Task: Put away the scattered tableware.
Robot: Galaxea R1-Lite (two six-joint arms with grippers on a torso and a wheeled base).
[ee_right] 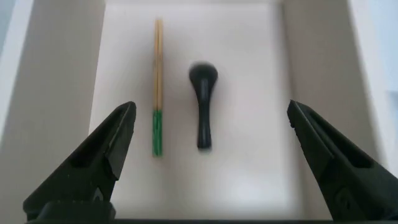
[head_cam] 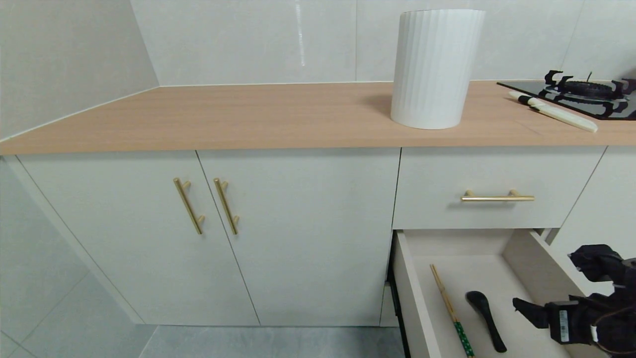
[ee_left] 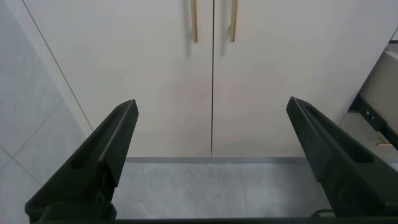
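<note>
The lower drawer (head_cam: 410, 288) is pulled out at the bottom right. Inside lie a pair of wooden chopsticks (head_cam: 449, 313) with green ends and a black spoon (head_cam: 484, 311), side by side and apart. My right gripper (head_cam: 546, 281) hangs open over the drawer's right side, holding nothing. From the right wrist I look straight down on the chopsticks (ee_right: 158, 87) and the spoon (ee_right: 204, 102) between the spread fingers of that gripper (ee_right: 210, 112). A cream-coloured knife (head_cam: 554, 112) lies on the counter by the stove. My left gripper (ee_left: 211, 106) is open, low before the cabinet doors.
A tall white ribbed container (head_cam: 432, 69) stands on the wooden counter (head_cam: 248, 114). A black gas stove (head_cam: 586, 92) sits at the far right. A shut drawer (head_cam: 497, 198) lies above the open one. Two cabinet doors with gold handles (head_cam: 189, 205) are shut.
</note>
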